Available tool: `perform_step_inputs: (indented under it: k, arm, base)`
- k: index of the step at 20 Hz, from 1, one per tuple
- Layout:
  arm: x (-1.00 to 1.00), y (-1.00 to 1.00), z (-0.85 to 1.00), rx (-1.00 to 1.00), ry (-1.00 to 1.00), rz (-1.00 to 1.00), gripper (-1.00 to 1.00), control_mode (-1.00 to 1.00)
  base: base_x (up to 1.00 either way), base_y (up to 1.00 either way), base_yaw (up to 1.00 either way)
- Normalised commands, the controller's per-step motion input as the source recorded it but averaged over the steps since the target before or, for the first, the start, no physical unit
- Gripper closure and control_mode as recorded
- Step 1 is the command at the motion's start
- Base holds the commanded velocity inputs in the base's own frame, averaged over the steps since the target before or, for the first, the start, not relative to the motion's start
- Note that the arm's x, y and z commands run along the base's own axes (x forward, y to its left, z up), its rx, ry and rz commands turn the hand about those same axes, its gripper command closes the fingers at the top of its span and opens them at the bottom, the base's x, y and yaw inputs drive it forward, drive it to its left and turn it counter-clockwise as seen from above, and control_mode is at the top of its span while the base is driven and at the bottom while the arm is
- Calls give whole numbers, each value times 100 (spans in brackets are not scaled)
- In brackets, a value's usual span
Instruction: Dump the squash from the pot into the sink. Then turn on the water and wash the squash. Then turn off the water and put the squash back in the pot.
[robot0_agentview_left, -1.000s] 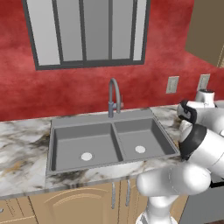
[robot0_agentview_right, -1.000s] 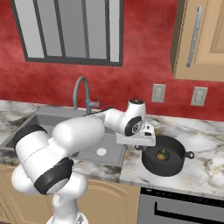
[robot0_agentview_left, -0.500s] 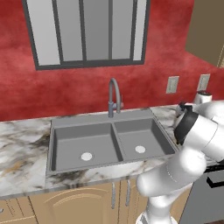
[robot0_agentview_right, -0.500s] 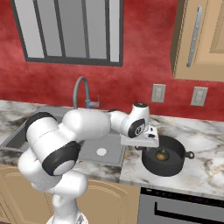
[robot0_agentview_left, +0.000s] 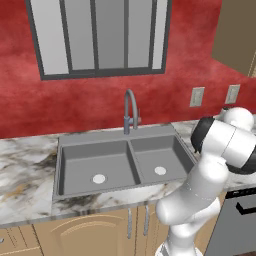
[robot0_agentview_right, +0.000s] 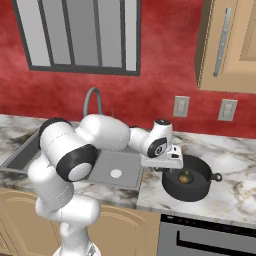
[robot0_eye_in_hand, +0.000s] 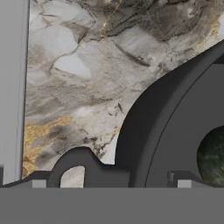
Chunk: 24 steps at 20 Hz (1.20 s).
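Observation:
The black pot (robot0_agentview_right: 190, 186) stands on the marble counter just right of the sink (robot0_agentview_right: 102, 162). The squash (robot0_agentview_right: 185, 177), dark green and orange-brown, lies inside the pot. My gripper (robot0_agentview_right: 166, 170) hangs open at the pot's left rim, fingers pointing down. In the hand view the gripper (robot0_eye_in_hand: 109, 181) straddles the pot's loop handle (robot0_eye_in_hand: 74, 168) and rim, the pot (robot0_eye_in_hand: 144, 127) curves to the right, and the squash (robot0_eye_in_hand: 213, 158) shows at the right edge. The double sink (robot0_agentview_left: 80, 162) with its gooseneck faucet (robot0_agentview_left: 130, 107) is dry.
A white drain (robot0_agentview_left: 99, 178) sits in the left basin, another (robot0_agentview_left: 160, 170) in the right. Wall outlets (robot0_agentview_right: 180, 106) sit behind the pot, under a wooden cabinet (robot0_agentview_right: 230, 45). An oven front (robot0_agentview_right: 210, 235) is below the pot's counter. My bent arm (robot0_agentview_right: 100, 135) spans the sink.
The arm's elbow has swung up and over the sink. The hand has stayed by the pot's left rim, shifting slightly, with its jaws still open.

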Motion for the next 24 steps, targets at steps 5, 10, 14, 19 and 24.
perform_step_inputs:
  k: [5, 10, 14, 19, 24]
  arm:
    - [22, -8, -21, 0, 0, 2, -100, -100]
    - [14, -9, -24, 0, 0, 2, -100, -100]
    - [2, 0, -34, 0, 0, 1, 100, -100]
    - [-2, 2, -25, 1, 0, 0, 100, -100]
    - [-32, 26, 0, 6, -3, 0, 100, -100]
  base:
    - [0, 0, 0]
    - [0, 0, 0]
    - [0, 0, 0]
    - [0, 0, 0]
    - [0, 0, 0]
